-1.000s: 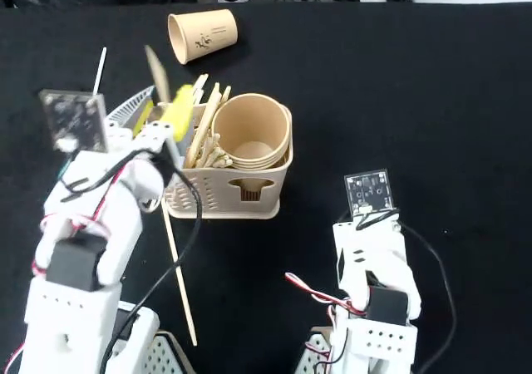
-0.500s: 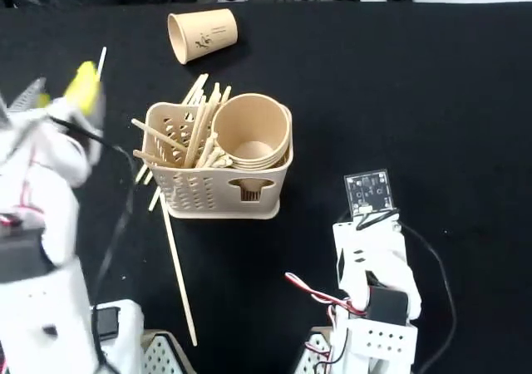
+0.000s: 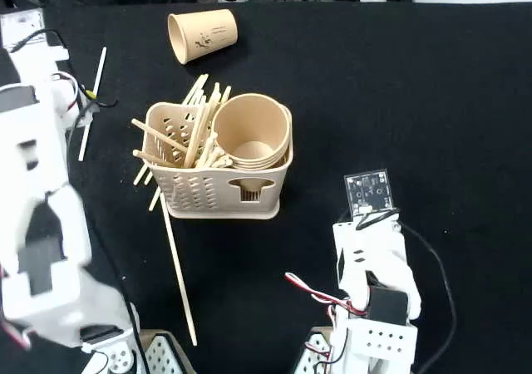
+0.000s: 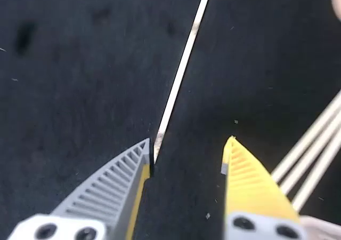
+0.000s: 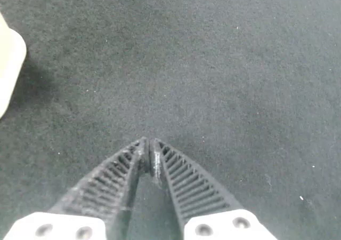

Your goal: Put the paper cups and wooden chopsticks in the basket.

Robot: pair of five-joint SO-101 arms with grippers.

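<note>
Wooden chopstick [image 3: 100,65], thin and pale, lies on the black surface [image 3: 416,100], upper left of the high view, outside the beige slotted basket [image 3: 249,201]. Left gripper [image 4: 188,141] fingers gape above it, not yet astride. Right gripper [image 5: 149,144] fingers are closed, empty.

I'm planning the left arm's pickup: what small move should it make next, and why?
Probably shift the left pincer sideways until the loose chopstick sits centred in its opening. The pincer is open, but the stick lies right by the grey finger, off centre.
</note>
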